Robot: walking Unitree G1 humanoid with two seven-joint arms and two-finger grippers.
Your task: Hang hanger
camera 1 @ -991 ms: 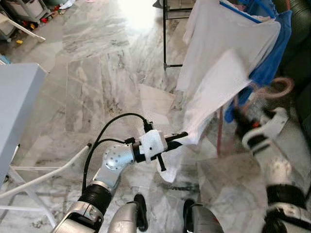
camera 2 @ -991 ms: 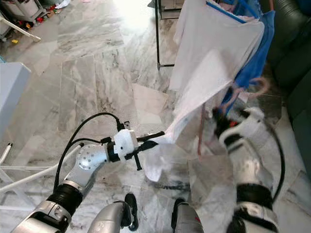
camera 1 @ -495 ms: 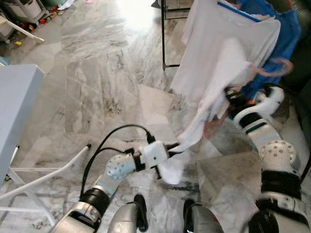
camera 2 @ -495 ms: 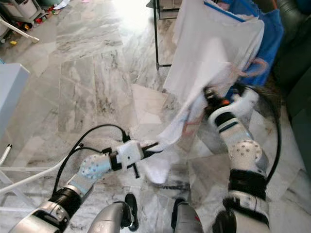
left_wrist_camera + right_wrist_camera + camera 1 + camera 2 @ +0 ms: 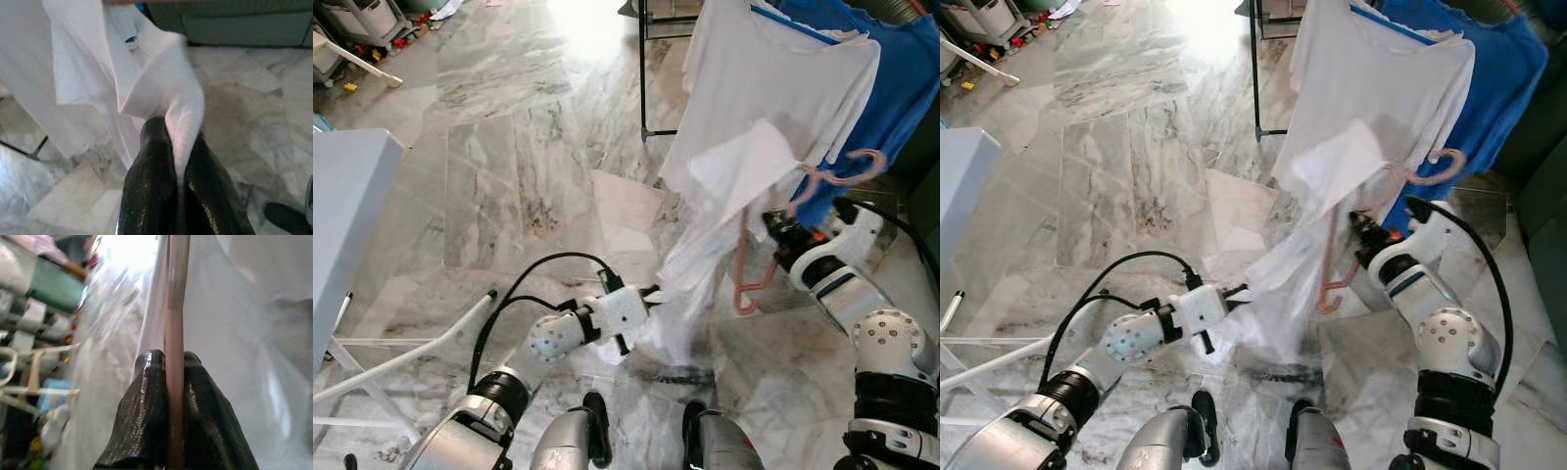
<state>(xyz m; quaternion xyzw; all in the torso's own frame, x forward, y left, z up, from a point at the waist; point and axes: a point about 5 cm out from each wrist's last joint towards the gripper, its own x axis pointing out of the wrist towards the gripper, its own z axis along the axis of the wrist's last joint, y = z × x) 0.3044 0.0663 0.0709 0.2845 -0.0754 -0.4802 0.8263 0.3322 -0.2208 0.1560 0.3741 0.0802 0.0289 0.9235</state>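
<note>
1. Hanger (image 5: 822, 191), pink, carries a white garment (image 5: 734, 206); the right gripper (image 5: 168, 369) is clenched on its bar, and the right wrist view shows both black fingers (image 5: 142, 421) pressed against the pink rod.
2. Left gripper (image 5: 171, 142) is clenched on a bunched corner of the white garment, low and ahead of the robot, holding the hem away from the marble floor (image 5: 509, 166).
3. Hook end of the hanger stands just beside the blue clothing (image 5: 901, 88) and a white shirt (image 5: 754, 69) already on the black rack (image 5: 644, 78).
4. Step in hand, as judged: working the white garment onto the hanger. The next move calls for fitting the garment over the hanger's bare end.
5. Eye views give rack and hook; wrist views give each grip close up.
</note>
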